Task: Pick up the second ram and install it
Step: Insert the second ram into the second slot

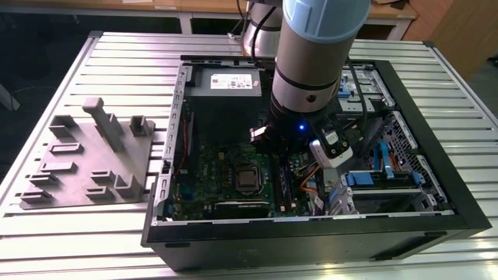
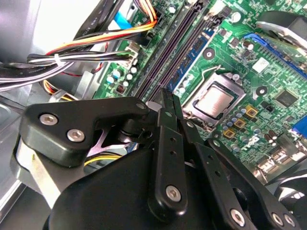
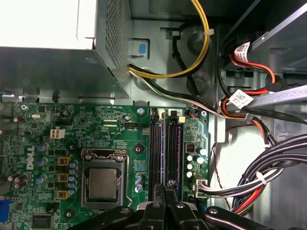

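My end effector [image 2: 168, 103], fingers pinched nearly together and empty, hangs over the motherboard's memory slots [image 3: 165, 148].

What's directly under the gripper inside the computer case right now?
Under the gripper lie the motherboard's dark memory slots, beside the CPU socket. The fingers cover the slots' near ends, so whether the second ram sits there cannot be seen.
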Robot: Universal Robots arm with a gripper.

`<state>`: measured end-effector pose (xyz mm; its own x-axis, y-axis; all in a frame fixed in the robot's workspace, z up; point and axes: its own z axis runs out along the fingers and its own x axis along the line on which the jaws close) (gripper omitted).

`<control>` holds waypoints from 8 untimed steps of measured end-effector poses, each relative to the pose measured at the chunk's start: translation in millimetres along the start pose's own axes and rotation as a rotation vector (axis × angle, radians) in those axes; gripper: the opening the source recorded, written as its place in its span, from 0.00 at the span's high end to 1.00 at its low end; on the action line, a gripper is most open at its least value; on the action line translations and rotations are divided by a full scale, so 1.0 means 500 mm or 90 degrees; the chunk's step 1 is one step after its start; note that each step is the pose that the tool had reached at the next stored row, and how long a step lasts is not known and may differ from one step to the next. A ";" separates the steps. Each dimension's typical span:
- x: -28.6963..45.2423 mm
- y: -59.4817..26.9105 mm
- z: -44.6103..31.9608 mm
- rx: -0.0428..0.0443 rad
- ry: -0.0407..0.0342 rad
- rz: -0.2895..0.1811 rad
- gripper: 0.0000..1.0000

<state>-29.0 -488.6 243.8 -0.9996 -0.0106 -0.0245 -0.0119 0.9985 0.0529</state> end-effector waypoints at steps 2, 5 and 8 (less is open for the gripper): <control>0.000 0.000 0.000 0.0000 0.0000 0.000 0.89; 0.000 -0.001 0.001 -0.0001 -0.0001 0.000 0.89; 0.004 -0.001 0.001 -0.0001 -0.0001 0.000 0.89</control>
<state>-31.0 -489.1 243.0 -0.9996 -0.0107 -0.0246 -0.0120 0.9985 0.0529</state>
